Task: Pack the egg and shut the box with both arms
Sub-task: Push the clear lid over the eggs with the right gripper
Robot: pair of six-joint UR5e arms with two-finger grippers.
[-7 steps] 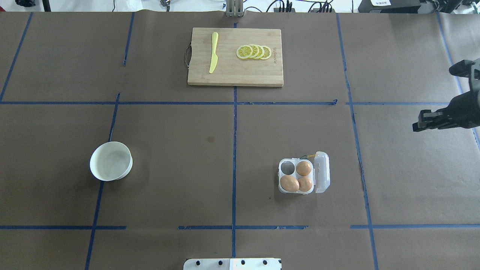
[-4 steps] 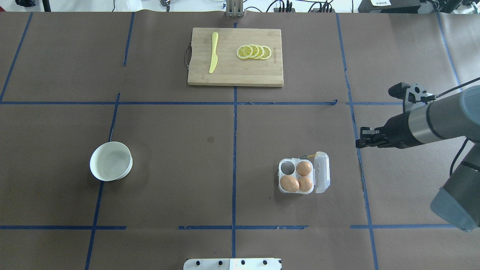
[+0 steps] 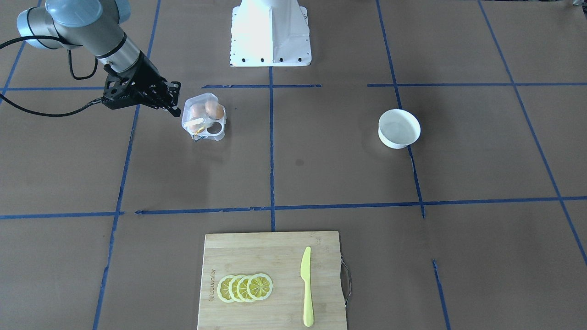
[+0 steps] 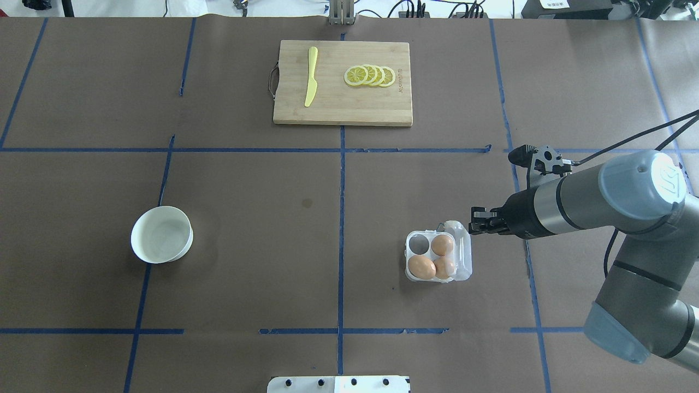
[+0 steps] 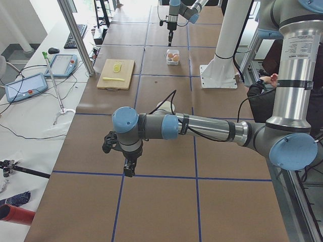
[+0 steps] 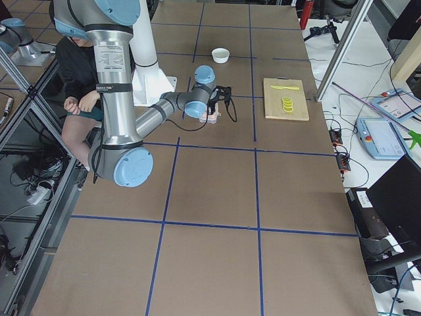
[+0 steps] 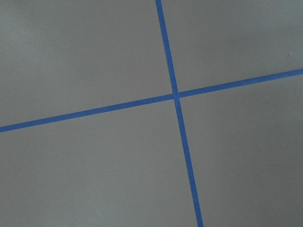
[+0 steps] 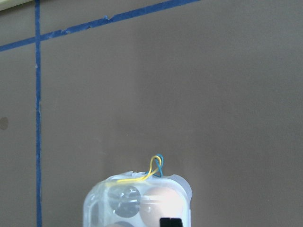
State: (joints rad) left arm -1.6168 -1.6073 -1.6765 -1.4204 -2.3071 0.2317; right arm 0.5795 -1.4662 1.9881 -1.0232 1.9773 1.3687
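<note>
My left end effector (image 5: pixel 129 172) shows only in the side view from the table's left end, low in the middle of that frame and pointing down over the table (image 4: pixel 246 284). From there I cannot tell whether it is open or closed. Its wrist camera gives me nothing but brown table and a cross of blue tape (image 7: pixel 176 94).

In the overhead view, a round white bowl (image 4: pixel 134 239) sits at the left, just below mid-height. At top centre lies a wooden cutting board (image 4: pixel 338 112), with a yellow knife (image 4: pixel 311 76) on its left half and a fan of lemon slices (image 4: pixel 370 75) on its right half.

The box (image 4: pixel 419 244) stands right of centre in the lower half of the frame. Three eggs (image 4: pixel 421 267) fill its upper-right, lower-left and lower-right cells, and the upper-left cell is bare. The clear lid (image 4: pixel 464 252) is hinged along the box's right side and leans in over the right-hand eggs, neither flat on the table nor shut. A yellow string (image 8: pixel 152 168) loops off the box's top edge.

The right arm (image 4: pixel 573 202) reaches in from the right edge. My right end effector (image 4: pixel 473 225) sits at the lid's upper-right corner, right against it, though I cannot tell whether it is touching. Its fingers look drawn together with nothing between them. In its wrist view a single black tip pokes up at bottom centre, over the box.
</note>
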